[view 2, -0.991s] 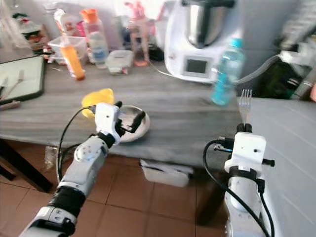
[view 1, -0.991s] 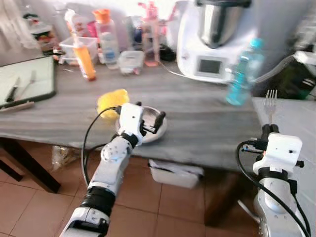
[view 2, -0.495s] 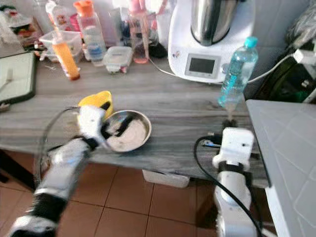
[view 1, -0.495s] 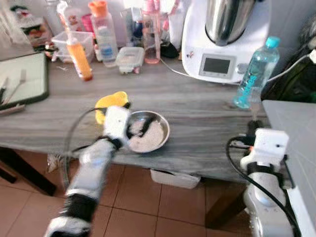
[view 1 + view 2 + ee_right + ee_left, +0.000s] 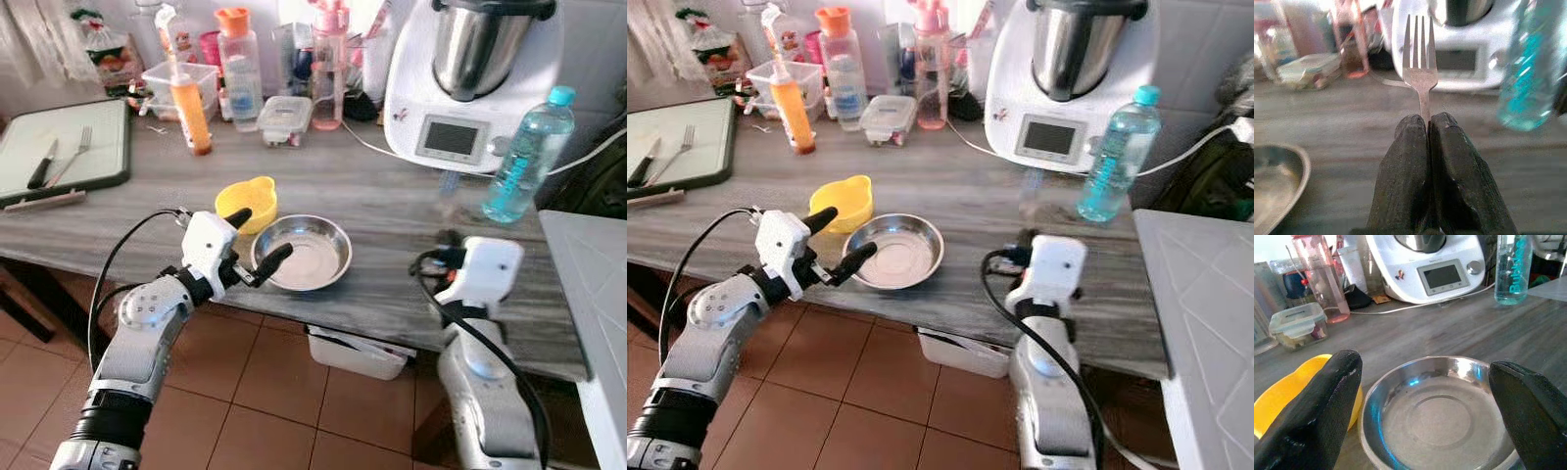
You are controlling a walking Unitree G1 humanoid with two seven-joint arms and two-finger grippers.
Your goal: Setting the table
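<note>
Nearest you, the left gripper [image 5: 257, 238] hung with its jaws spread wide just short of the round steel bowl [image 5: 306, 253], which already sat near the front edge of the grey wooden table [image 5: 392, 211] beside a small yellow plastic bowl [image 5: 247, 199]. Your right gripper [image 5: 1429, 128] had its jaws pinched tight on the silver metal fork [image 5: 1419, 68], held tines-up above the table and not yet laid beside the bowl, so I judged the setting about half done.

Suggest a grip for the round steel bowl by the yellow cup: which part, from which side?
Grip the rim of the round steel bowl on its table-edge side, coming from the robot's front-left. It is shallow and upright, with a thin lip that suits a pinch. The left gripper is open there already; the yellow cup crowds the far-left side.
</note>
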